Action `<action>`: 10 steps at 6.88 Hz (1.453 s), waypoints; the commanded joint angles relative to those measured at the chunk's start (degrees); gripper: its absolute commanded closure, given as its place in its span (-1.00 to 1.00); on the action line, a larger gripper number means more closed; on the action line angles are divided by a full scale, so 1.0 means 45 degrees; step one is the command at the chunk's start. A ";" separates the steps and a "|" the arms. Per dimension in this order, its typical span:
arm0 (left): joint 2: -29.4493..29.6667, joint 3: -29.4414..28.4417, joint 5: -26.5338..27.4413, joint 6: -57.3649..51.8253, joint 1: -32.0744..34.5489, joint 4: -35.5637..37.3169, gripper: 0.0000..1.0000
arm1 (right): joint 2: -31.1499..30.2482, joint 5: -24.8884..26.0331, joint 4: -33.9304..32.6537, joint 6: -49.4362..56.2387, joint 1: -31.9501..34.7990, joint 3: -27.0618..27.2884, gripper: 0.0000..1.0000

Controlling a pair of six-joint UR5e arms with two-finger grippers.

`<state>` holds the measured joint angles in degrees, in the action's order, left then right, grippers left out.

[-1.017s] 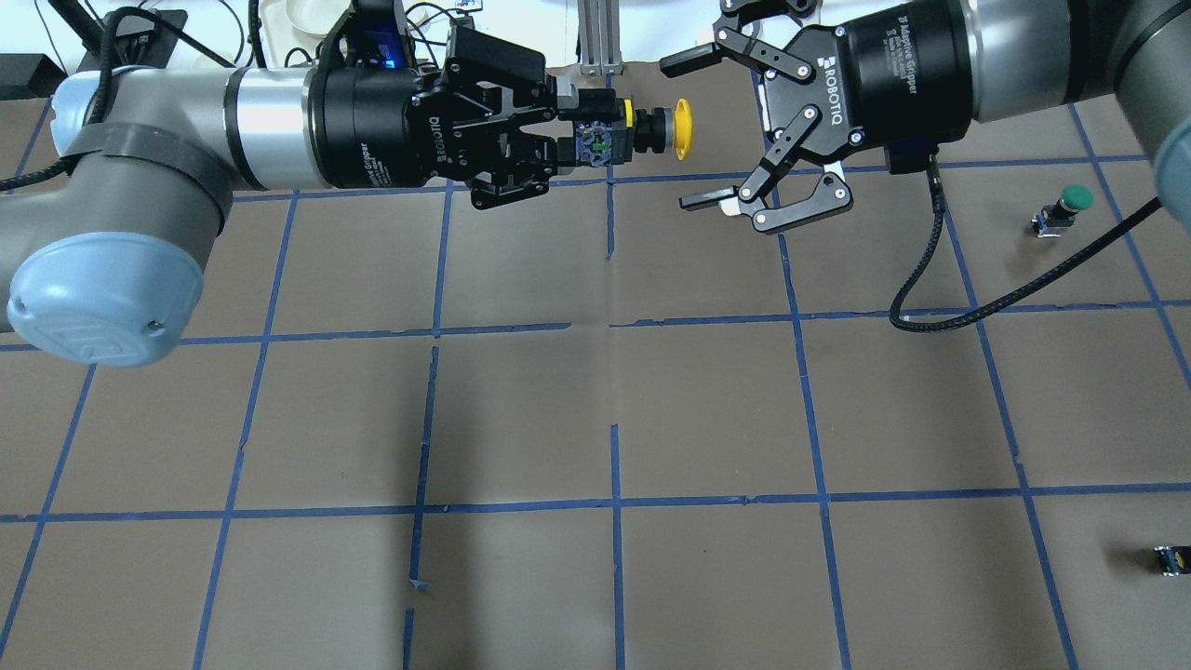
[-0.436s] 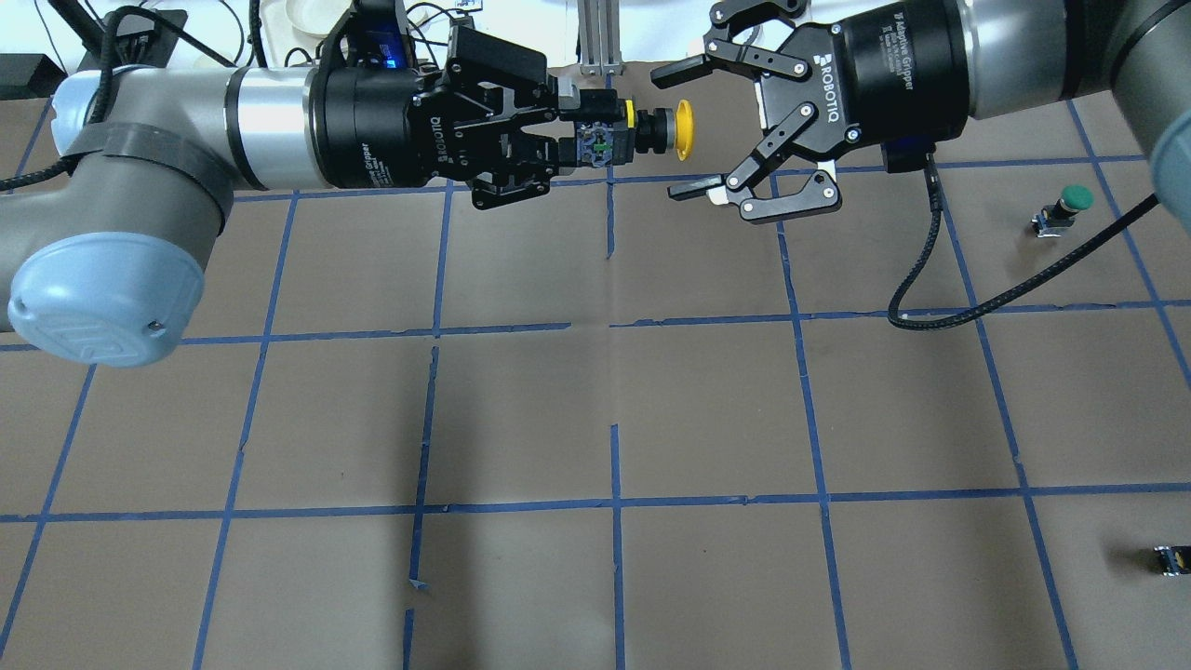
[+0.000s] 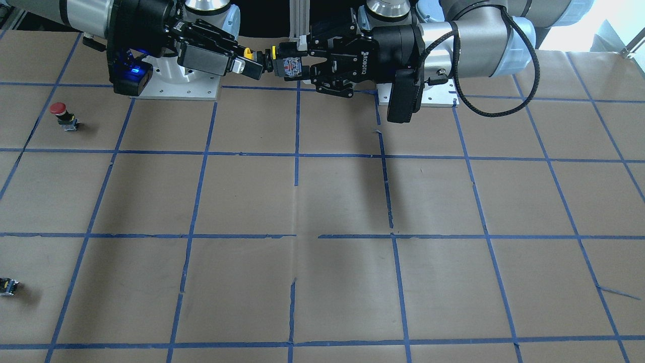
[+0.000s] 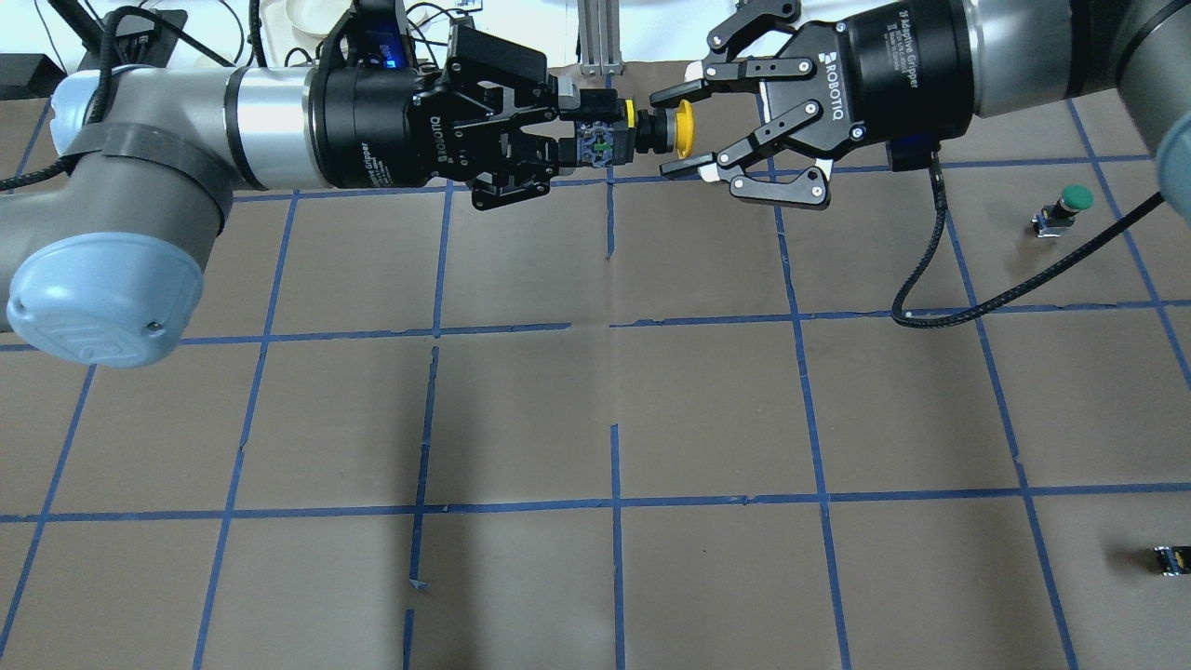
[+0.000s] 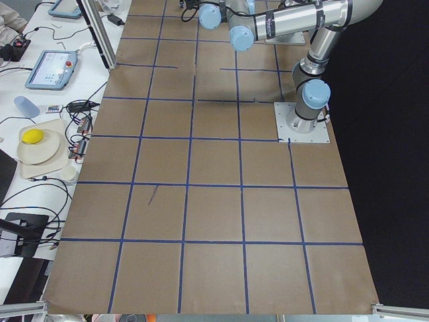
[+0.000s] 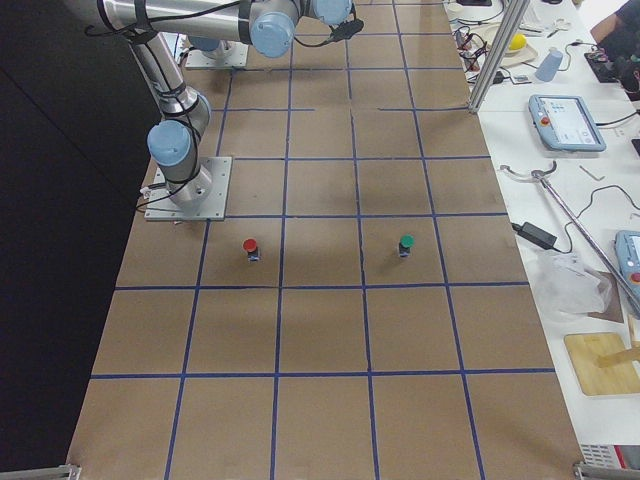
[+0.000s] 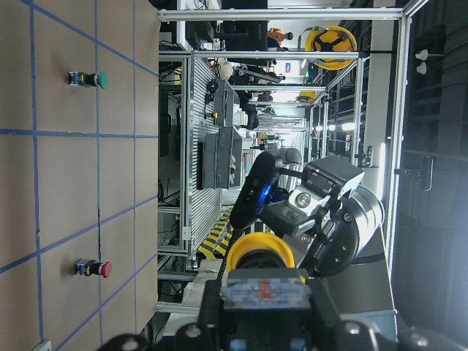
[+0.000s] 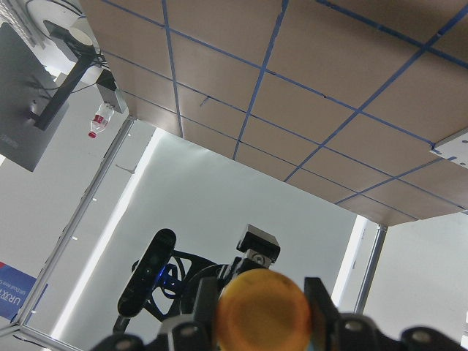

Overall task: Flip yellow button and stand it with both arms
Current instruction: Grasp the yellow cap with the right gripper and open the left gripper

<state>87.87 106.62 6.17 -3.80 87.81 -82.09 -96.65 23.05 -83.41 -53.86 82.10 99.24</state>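
Moved since 0.4 s ago: only the right gripper [image 4: 672,132], now closer and narrower. Left gripper [image 4: 569,138] clamps the yellow button [image 4: 642,130] by its contact block, level above the tabletop [image 4: 614,391]. Beyond it, the right gripper's half-open fingers straddle the cap, apparently not gripping. Button looks light, rigid, smooth; grip the black collar.

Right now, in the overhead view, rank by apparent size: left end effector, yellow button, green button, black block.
1. left end effector
2. yellow button, held aloft nearer the camera, so its lead over green is unsure
3. green button
4. black block
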 commanded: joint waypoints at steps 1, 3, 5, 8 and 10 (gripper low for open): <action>-0.0015 -0.0002 0.0016 0.0063 -0.0001 -0.0001 0.86 | -0.0006 0.0014 0.0000 -0.0003 -0.0022 -0.0023 0.30; -0.0015 -0.0002 -0.0003 0.0508 -0.0001 -0.0001 -0.22 | -0.0006 -0.0006 0.0000 -0.0158 -0.0022 -0.0023 0.36; -0.0054 -0.0002 0.0055 0.1469 -0.0001 -0.0001 -0.99 | -0.0006 0.0033 -0.0039 -0.0257 -0.0081 -0.0042 0.39; -0.0190 -0.0177 0.0657 0.1470 -0.0331 -0.0001 -0.99 | 0.0013 0.2290 -0.1092 0.0228 -0.1482 -0.0042 0.40; 0.0101 -0.0197 0.3674 0.1449 -0.0781 0.1085 -0.99 | 0.0013 0.5871 -0.0978 0.3901 -0.1585 0.0054 0.40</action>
<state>87.76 105.75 15.75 2.52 85.24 -80.22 -96.59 39.75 -88.04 -45.91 75.46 99.20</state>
